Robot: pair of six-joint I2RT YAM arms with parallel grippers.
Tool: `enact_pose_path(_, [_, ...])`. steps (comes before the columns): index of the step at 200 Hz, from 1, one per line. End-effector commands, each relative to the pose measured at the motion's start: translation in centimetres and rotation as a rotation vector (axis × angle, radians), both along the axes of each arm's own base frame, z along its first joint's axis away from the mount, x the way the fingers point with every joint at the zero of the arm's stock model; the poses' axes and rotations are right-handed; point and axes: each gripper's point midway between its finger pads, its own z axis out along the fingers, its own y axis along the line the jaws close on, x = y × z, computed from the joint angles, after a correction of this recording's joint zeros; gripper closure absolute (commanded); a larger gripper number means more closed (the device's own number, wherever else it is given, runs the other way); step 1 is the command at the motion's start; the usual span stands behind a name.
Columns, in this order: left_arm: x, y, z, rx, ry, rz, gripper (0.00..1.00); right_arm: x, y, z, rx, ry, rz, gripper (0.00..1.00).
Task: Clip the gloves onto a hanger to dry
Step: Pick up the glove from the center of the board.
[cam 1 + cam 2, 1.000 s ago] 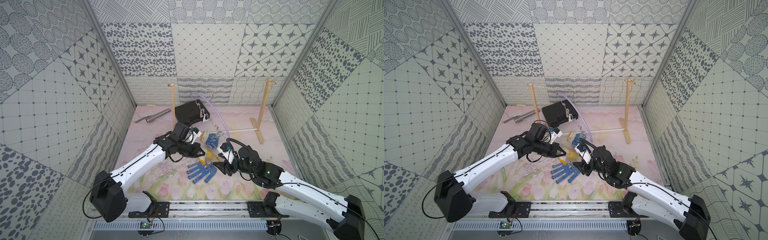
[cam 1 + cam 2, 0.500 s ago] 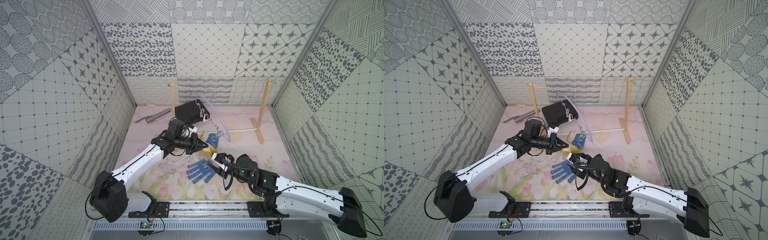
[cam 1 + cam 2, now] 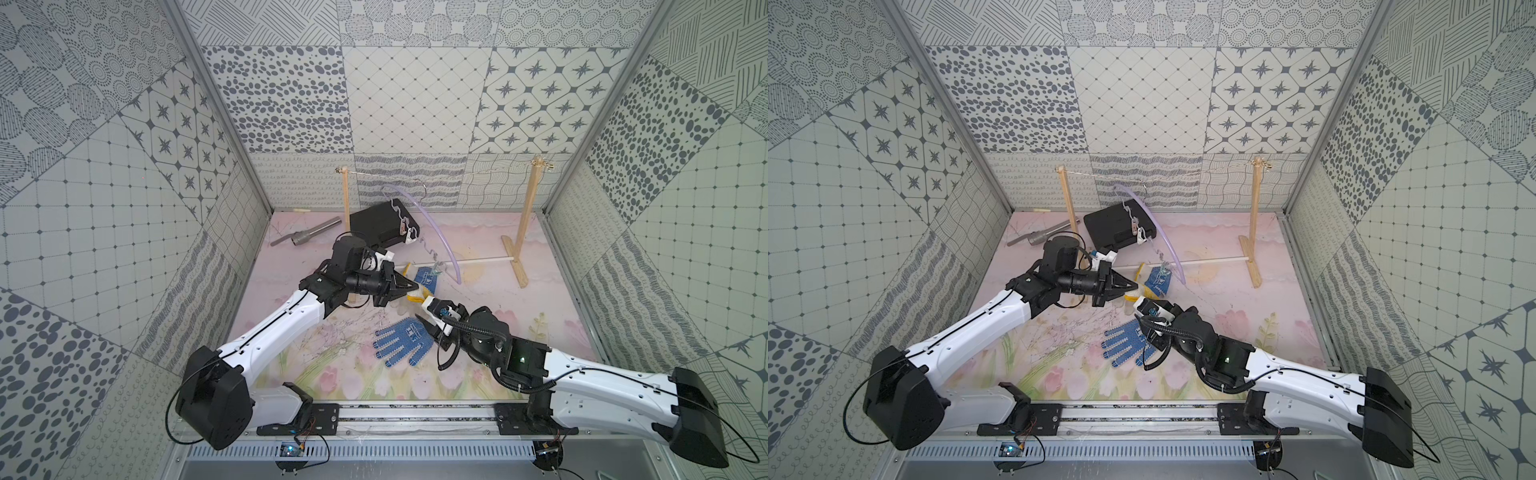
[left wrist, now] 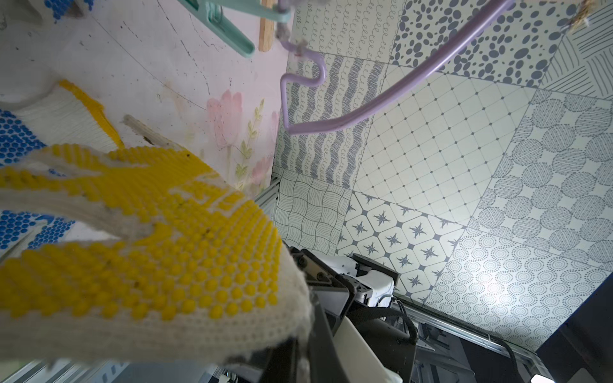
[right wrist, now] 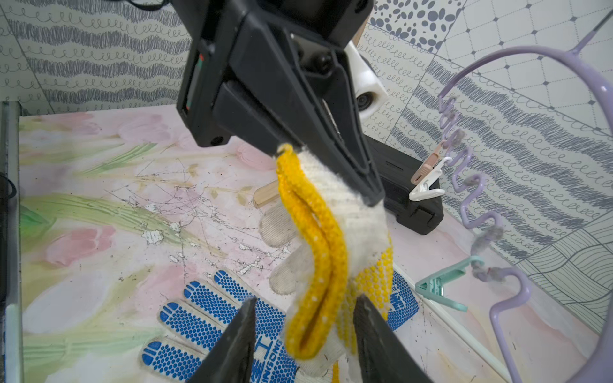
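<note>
- Top views: left gripper (image 3: 409,286) is clamped on the cuff of the yellow-dotted off-white knitted glove (image 3: 419,296). It holds the glove off the mat, just on the robot side of the thin lilac plastic hanger (image 3: 436,232), near the hanger's low end.
- Right gripper (image 3: 430,326) sits directly under that glove; jaw state is not readable from here.
- Both top views: a flat blue-dotted knitted glove (image 3: 1127,345) lies on the mat, further out from the hanger on the robot side.
- A second blue-dotted glove (image 3: 1158,280) is at the hanger's low end. I can't tell whether a peg bites it.
- Left wrist: the yellow-dotted palm (image 4: 166,258) fills the foreground. The hanger arc (image 4: 414,79) is beyond it, and a mint-green plastic peg (image 4: 232,30) hangs off the hanger's wavy bar.
- Right wrist: left gripper (image 5: 371,195) is pinched shut on the white cuff knit.
- The yellow cuff edge (image 5: 315,265) hangs between the jaws of the right gripper (image 5: 306,300). They stand apart on either side, with no contact visible.
- Step, as I read it: re-grip of the yellow glove's cuff before pegging.
- Next move: the right claw closes on the cuff edge, then the cuff goes up to a free peg. The white and pink pegs (image 5: 428,185) higher up the hanger look empty. One claw would have to open the peg.
- Container: a black hard plastic case (image 3: 376,228) sits behind the hanger's upper end. The lid is shut, so its contents aren't visible.
</note>
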Motion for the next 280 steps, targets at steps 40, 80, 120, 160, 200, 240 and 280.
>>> enact_pose_path(40, [0.0, -0.4, 1.5, -0.055, -0.025, -0.032, 1.0, 0.0, 0.5, 3.7, 0.128, -0.023, -0.007, 0.59])
enact_pose_path(80, [0.1, -0.4, 1.5, -0.053, -0.023, -0.031, 1.0, 0.1, 0.1, 4.3, 0.148, -0.031, -0.024, 0.77])
enact_pose_path(120, [0.2, -0.5, 1.5, -0.053, -0.02, -0.033, 1.0, 0.1, 0.2, 4.4, 0.146, -0.03, -0.022, 0.96])
enact_pose_path(160, [0.2, -0.6, 1.2, -0.068, -0.009, -0.04, 0.74, 0.1, 0.0, 4.6, 0.134, -0.017, -0.028, 1.0])
enact_pose_path(200, [1.2, -0.1, 2.7, -0.13, -0.146, 0.006, 0.45, 0.4, -1.5, 3.2, 0.105, 0.082, -0.072, 1.0])
enact_pose_path(240, [3.0, 2.4, 2.8, -0.006, -0.347, 0.116, 0.39, 1.2, -3.7, 1.2, 0.074, 0.221, -0.098, 1.0])
enact_pose_path(280, [4.3, 5.7, 2.9, 0.199, -0.625, 0.243, 0.44, 1.6, -6.8, -0.8, 0.1, 0.426, -0.095, 1.0])
